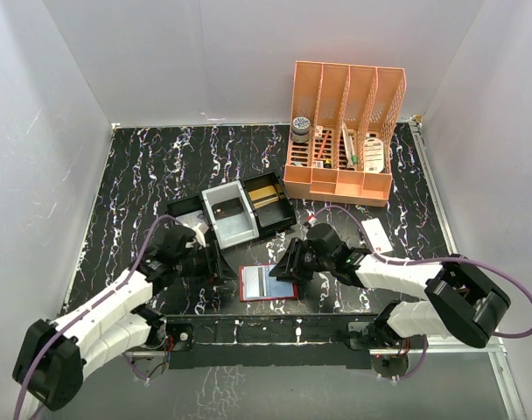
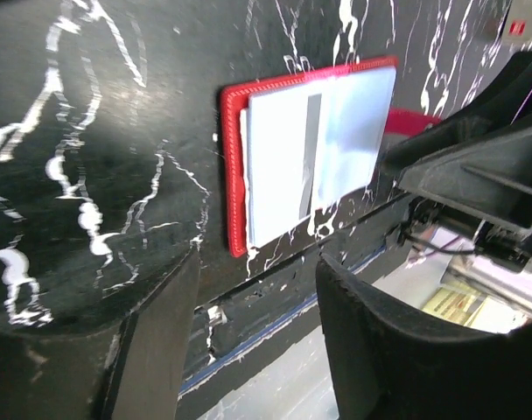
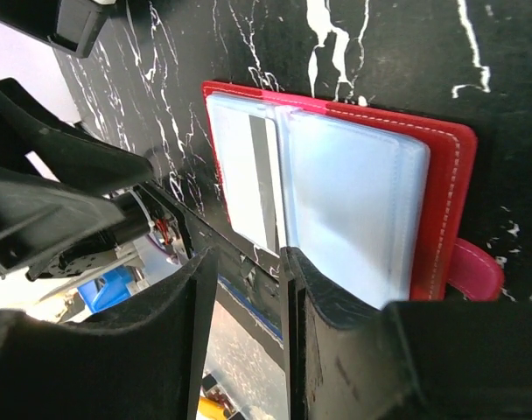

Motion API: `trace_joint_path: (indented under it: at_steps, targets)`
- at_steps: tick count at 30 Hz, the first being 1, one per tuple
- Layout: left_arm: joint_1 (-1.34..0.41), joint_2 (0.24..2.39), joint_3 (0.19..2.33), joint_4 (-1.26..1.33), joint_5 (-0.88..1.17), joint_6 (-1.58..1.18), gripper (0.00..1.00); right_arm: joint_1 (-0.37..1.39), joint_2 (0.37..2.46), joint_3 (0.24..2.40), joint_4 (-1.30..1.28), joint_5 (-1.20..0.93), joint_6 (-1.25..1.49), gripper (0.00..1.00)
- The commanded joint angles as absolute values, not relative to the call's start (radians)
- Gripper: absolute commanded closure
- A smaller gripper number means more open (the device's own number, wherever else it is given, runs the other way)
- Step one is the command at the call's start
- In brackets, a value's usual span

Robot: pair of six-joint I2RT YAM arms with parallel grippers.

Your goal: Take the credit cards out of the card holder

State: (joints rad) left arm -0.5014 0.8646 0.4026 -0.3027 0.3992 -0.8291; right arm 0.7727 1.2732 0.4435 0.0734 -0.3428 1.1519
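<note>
Plainly, the holder (image 1: 269, 283) lies open and flat at the counter's (image 1: 143, 175) 6 o'clock, close to the near edge, with its clear sleeves up. My left tool (image 2: 257, 262) sits low at the holder's 9 o'clock, its jaws moderately apart with nothing between them. My right tool (image 3: 248, 258) is at the holder's 3 o'clock, its jaws narrow but also empty, and one finger (image 3: 336, 306) overlaps the near edge of the sleeve (image 3: 353, 219).

I expect the cards (image 3: 248, 175) to be light, stiff and slick. They are thin enough that a flat pinch on a face would slide off. The one I can read best, pale with a dark stripe, is tucked in the sleeve at the 9 o'clock half. I cannot tell how many others sit behind it.

The sleeves look soft and glossy, so I judge they will cling and lift with a card. The holder is light too and will likely drag across the counter unless it is pinned.

So I would hold the red cover or its tab (image 3: 476, 271) down with one tool and take a card by an exposed edge with the other, pulling along the sleeve's opening.
</note>
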Motion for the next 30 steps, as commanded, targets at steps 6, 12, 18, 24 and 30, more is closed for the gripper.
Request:
trace_joint_path:
  at_steps: [6,12,18,24,30]
  targets:
    - [-0.708,1.008,0.425,-0.066,0.307,-0.952,0.50,0.834,1.367,0.516,0.225,-0.352,1.179,0.70]
    - [-0.766,1.101,0.417,0.090,0.285,-1.017,0.59,0.850,1.427,0.528,0.245,-0.334,1.186,0.72]
    - [-0.788,1.166,0.453,0.031,0.230,-1.001,0.66,0.853,1.437,0.519,0.209,-0.302,1.173,0.75]
    - [-0.797,1.171,0.435,0.034,0.230,-1.005,0.66,0.853,1.483,0.525,0.228,-0.301,1.166,0.76]
    - [-0.806,1.210,0.386,0.061,0.239,-1.018,0.66,0.873,1.519,0.603,0.045,-0.182,1.108,0.80]
